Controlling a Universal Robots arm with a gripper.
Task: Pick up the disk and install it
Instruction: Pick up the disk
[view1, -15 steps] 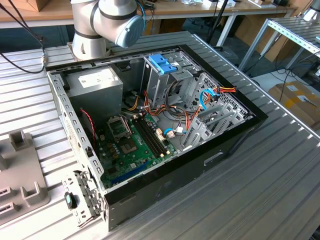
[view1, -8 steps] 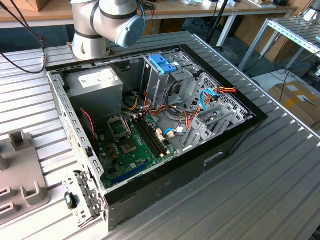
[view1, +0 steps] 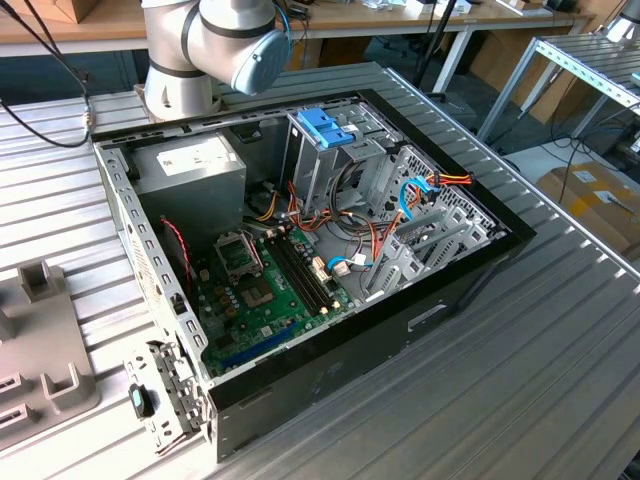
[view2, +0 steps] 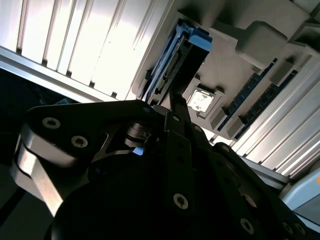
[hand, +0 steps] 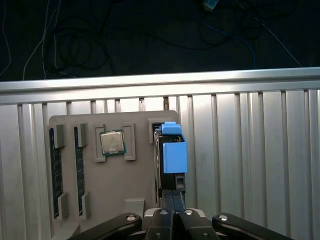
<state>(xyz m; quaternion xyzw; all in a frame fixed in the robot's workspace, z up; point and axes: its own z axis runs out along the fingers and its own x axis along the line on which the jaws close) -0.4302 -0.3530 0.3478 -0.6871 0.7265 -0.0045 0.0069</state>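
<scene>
Disk (hand: 174, 150) stood on edge in a slot along one side edge of the grey parts tray (hand: 130, 190), its blue carrier showing. Gripper (hand: 173, 200) sat right at the disk's near end, fingers pressed together with nothing between them. Beside the disk a processor (hand: 112, 143) rested in its own holder, and two memory sticks (hand: 54, 170) lay along the tray's opposite edge. On the ribbed table (view1: 520, 380) the open computer case (view1: 330, 250) lay near the tray, a blue latch (view1: 325, 128) atop its drive cage.
</scene>
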